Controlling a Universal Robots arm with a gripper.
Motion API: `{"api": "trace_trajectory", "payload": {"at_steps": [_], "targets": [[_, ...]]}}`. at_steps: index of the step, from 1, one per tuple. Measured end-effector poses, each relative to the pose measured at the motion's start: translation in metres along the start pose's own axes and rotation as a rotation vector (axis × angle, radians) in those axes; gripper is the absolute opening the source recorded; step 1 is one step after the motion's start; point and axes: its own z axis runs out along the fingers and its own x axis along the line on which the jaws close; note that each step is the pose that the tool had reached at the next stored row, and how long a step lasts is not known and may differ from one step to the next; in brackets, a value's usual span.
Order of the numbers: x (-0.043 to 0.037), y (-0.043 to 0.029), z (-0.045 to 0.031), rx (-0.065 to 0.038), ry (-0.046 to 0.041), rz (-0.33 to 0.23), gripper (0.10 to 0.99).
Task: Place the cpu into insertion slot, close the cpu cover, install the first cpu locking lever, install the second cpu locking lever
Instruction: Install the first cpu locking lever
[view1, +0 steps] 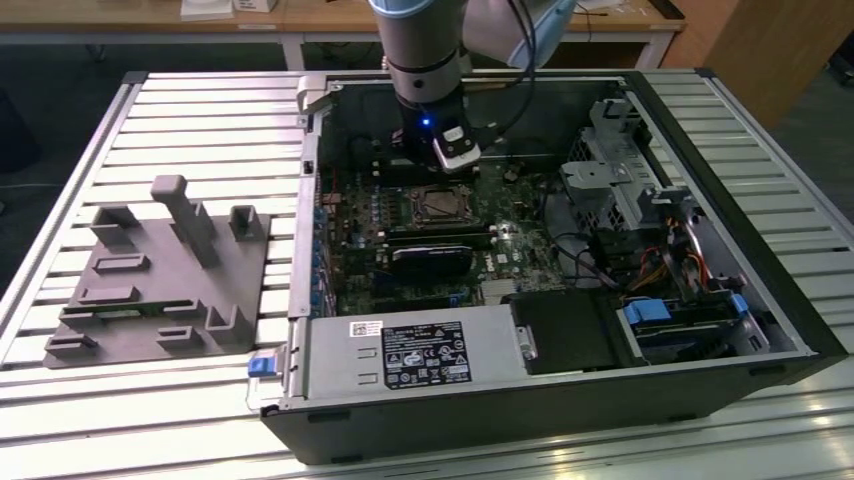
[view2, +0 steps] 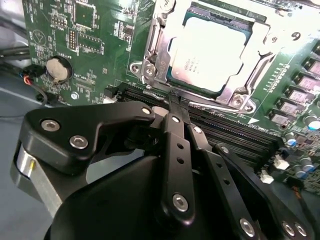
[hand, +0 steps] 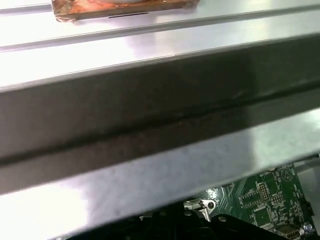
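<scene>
An open computer case (view1: 694, 150) is lying on its side on a ribbed metal worktop (view1: 200, 110), holding a green circuit board (view1: 400, 250), a grey power supply box (view1: 400, 355), bundled cables and drive cages. In the exterior view, the arm is reaching down into the case with its claw (view1: 458, 158) hanging just behind the insertion slot (view1: 439, 204). On the exterior view's left, a grey moulded fixture (view1: 160, 280) with upright posts is sitting on the worktop beside the case.

The second wrist view is giving the close detail that the exterior view is not: the cpu (view2: 210, 50), a square chip with a pale matt metal face, is sitting inside the insertion slot (view2: 155, 20), and the cpu cover (view2: 165, 65), a thin shiny metal frame with a cut-out centre, is lying down around it. The claw (view2: 172, 102) is showing as black matt links with silver screws, its narrow tips clenched together with nothing between them, just beside the cover's near edge and over the long black memory slots (view2: 235, 132). A round silver coin battery (view2: 57, 69) is sitting on the board well apart from the slot.

The first wrist view is looking along a smooth grey metal edge of the case (hand: 160, 100), with a corner of green board (hand: 270, 200) beneath.
</scene>
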Motion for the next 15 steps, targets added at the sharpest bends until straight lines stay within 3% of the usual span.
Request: {"api": "trace_trajectory", "payload": {"at_steps": [15], "targets": [[0.0022, 0.002, 0.0036, 0.018, -0.0221, 0.098, 0.106]]}}
